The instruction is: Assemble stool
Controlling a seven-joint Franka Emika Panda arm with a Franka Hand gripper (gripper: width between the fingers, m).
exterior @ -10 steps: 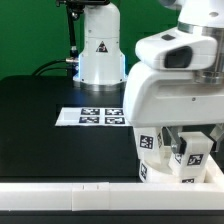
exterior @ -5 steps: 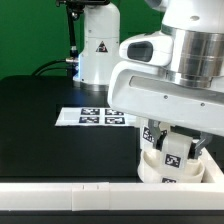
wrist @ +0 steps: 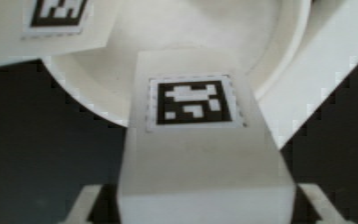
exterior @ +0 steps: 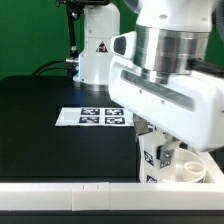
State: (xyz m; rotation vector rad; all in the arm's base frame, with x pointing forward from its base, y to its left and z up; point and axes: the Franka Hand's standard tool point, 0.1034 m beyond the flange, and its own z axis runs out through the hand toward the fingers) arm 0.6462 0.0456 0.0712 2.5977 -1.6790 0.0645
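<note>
In the wrist view my gripper [wrist: 197,205] is shut on a white blocky stool leg [wrist: 194,150] with a black-and-white tag. A fingertip [wrist: 91,205] shows on each side of the leg. The leg's far end reaches over the round white seat [wrist: 105,85]. Another tagged white piece [wrist: 60,20] is at the seat's rim. In the exterior view the arm's white hand [exterior: 165,90] hangs over the seat [exterior: 192,172] at the front of the exterior view's right and partly hides the fingers. A tagged leg [exterior: 157,158] stands at the seat's rim.
The marker board [exterior: 95,117] lies on the black table [exterior: 50,130] near the middle. The robot's white base [exterior: 98,50] stands at the back. A long white edge bar [exterior: 60,192] runs along the front edge.
The arm has swung toward the exterior view's left. It now hides less of the seat. The leg stays in the gripper.
</note>
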